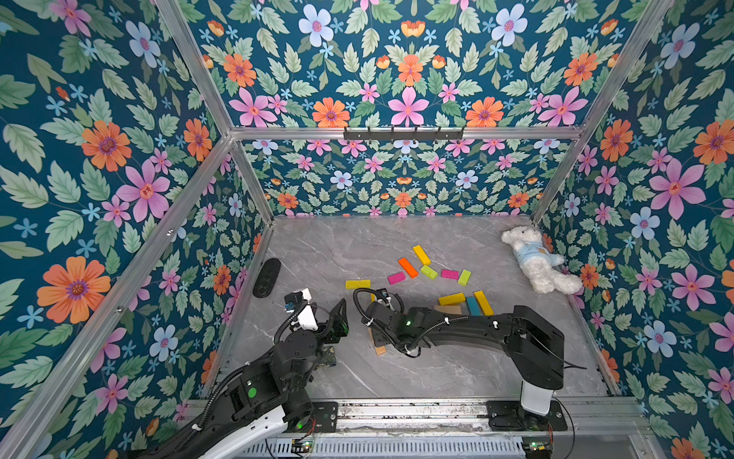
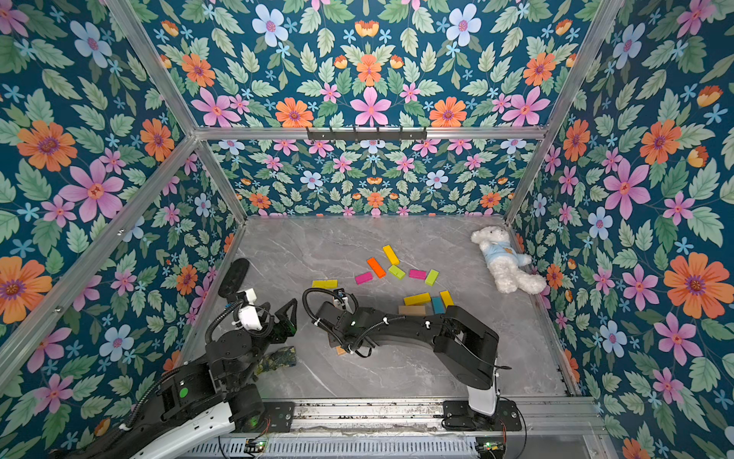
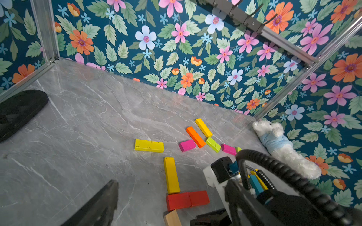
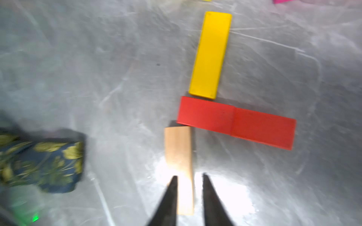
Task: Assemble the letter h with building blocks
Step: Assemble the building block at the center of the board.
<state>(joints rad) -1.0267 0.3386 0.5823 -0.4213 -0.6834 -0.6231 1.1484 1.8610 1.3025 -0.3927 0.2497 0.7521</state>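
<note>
Grey marble table (image 1: pixel 437 373): R gripper (image 4: pixel 189 177) slightly open, empty, over plain wood block (image 4: pixel 177 148); L gripper (image 1: pixel 340 314) wide.

A grey marble table (image 1: pixel 397 238) holds scattered blocks. Toward the far middle lie a yellow block (image 1: pixel 421 254), an orange block (image 1: pixel 408 267), a lime block (image 1: pixel 429 272), a pink block (image 1: pixel 396 277), a second pink block (image 1: pixel 449 274) and a second lime block (image 1: pixel 464 277). A lone yellow bar (image 1: pixel 357 284) lies to their left. The right arm (image 1: pixel 456 330) stretches leftward over a wooden block (image 1: pixel 380 350). A white toy bear (image 1: pixel 536 258) lies at the far right. The left arm (image 1: pixel 294 349) is near left.
</note>
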